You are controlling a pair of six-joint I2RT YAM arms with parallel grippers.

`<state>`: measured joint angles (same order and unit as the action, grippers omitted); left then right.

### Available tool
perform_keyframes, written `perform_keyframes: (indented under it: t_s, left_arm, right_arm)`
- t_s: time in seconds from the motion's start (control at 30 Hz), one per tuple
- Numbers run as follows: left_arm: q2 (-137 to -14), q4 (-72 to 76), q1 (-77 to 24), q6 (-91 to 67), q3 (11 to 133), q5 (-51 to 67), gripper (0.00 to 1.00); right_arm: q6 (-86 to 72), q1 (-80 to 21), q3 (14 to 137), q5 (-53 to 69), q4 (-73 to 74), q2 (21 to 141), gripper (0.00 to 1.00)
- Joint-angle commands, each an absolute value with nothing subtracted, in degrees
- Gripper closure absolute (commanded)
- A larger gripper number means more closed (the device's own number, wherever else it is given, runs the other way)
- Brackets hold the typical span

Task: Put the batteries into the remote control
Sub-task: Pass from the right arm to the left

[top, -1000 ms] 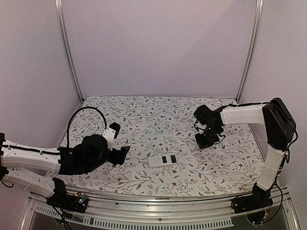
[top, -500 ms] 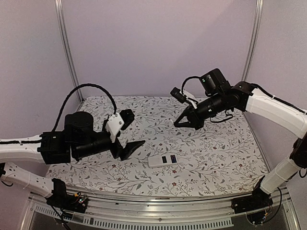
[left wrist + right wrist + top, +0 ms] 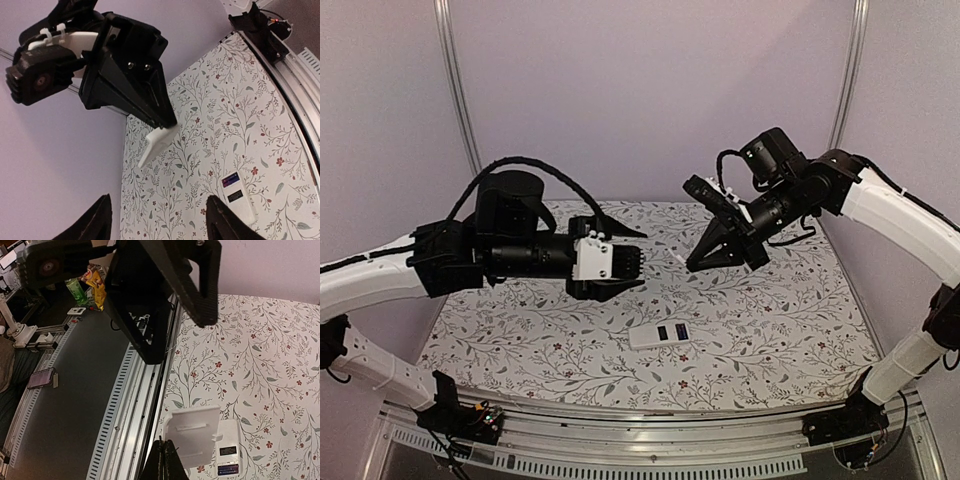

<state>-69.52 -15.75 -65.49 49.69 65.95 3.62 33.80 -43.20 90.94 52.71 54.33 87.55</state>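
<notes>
The remote control lies flat on the flowered table, white back up; it also shows in the left wrist view and the right wrist view. Two dark patches sit in its back, one bluish and one black. I cannot tell whether they are the batteries. My right gripper hangs high above the table, shut on a thin white cover plate, which the left wrist view shows hanging from its tip. My left gripper faces it in mid-air, open and empty.
An aluminium rail runs along the table's near edge. Two metal posts stand at the back corners against pale walls. Beyond the rail lies a dark floor with clutter.
Both arms have risen from low over the table to mid-air near the centre. The left gripper swung up and right and its jaws narrowed somewhat. The right stays shut on the plate.
</notes>
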Motion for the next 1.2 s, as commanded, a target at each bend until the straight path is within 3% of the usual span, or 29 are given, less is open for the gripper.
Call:
perform_keyframes:
  t_s: [0.0, 0.17, 0.33, 0.53, 0.93, 1.17]
  left_arm:
    - [-73.69, -19.67, -59.06, 56.3, 70.85, 17.31, 0.35]
    - [-80.53, -25.11, -58.57, 55.74, 78.56, 22.45, 0.35]
    - [-81.75, -23.97, -58.85, 54.98, 78.65, 24.45, 0.38]
    - [-82.95, -20.52, -59.1, 55.32, 77.7, 21.32, 0.46]
    - [-87.31, -20.48, -60.07, 57.52, 81.32, 18.3, 0.71]
    - [-87.19, -20.48, -60.62, 57.91, 81.21, 17.63, 0.74]
  right_arm:
    - [40.11, -43.68, 93.58, 55.55, 60.79, 87.83, 1.0]
    - [40.46, -43.68, 93.6, 54.78, 59.08, 86.85, 1.0]
    - [40.55, -43.68, 93.51, 54.58, 57.4, 86.83, 1.0]
    - [40.85, -43.64, 93.52, 53.51, 57.41, 88.08, 1.0]
    - [41.81, -43.68, 93.28, 52.57, 57.61, 88.24, 1.0]
    - [41.92, -43.68, 93.16, 52.26, 57.7, 88.8, 1.0]
